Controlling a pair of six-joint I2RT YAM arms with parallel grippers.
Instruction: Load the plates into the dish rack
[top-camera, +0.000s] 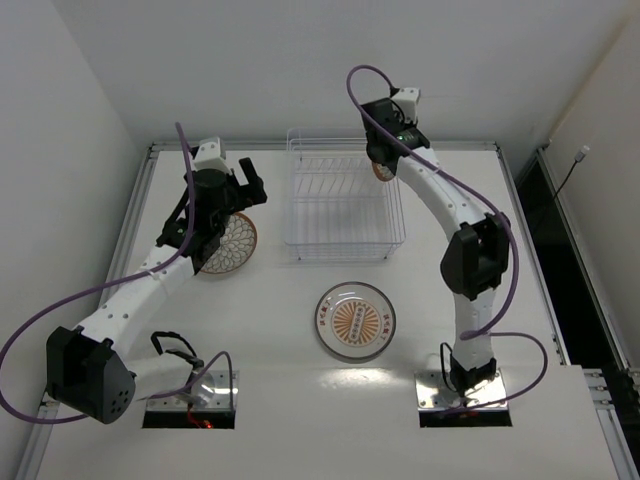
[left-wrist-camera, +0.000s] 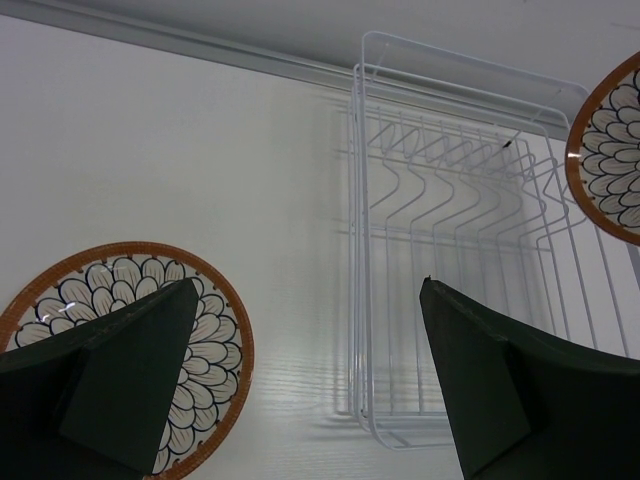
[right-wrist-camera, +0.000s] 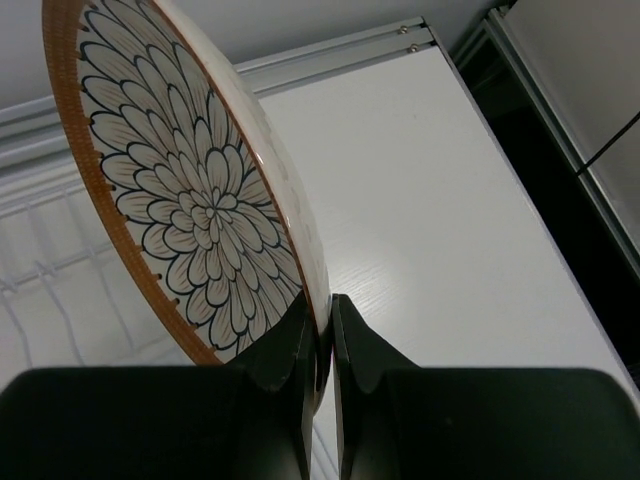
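The white wire dish rack (top-camera: 343, 205) stands at the back middle of the table with no plates in its slots. My right gripper (top-camera: 386, 158) hovers over its far right corner, shut on the rim of a petal-patterned plate (right-wrist-camera: 190, 190) held on edge (top-camera: 381, 172). The fingertips (right-wrist-camera: 322, 305) pinch that rim, and the rack wires (right-wrist-camera: 40, 250) lie below to the left. A second petal plate (top-camera: 232, 245) lies flat left of the rack. My left gripper (top-camera: 245, 190) hangs open above its far side (left-wrist-camera: 308, 285). A third plate (top-camera: 354, 320), with a sunburst centre, lies flat in front of the rack.
A raised metal rim (top-camera: 320, 145) runs along the table's back edge. A dark gap (top-camera: 560, 230) lies beyond the right edge. Purple cables loop off both arms. In the left wrist view the rack (left-wrist-camera: 450, 200) is ahead to the right and the held plate (left-wrist-camera: 610, 150) shows beyond it.
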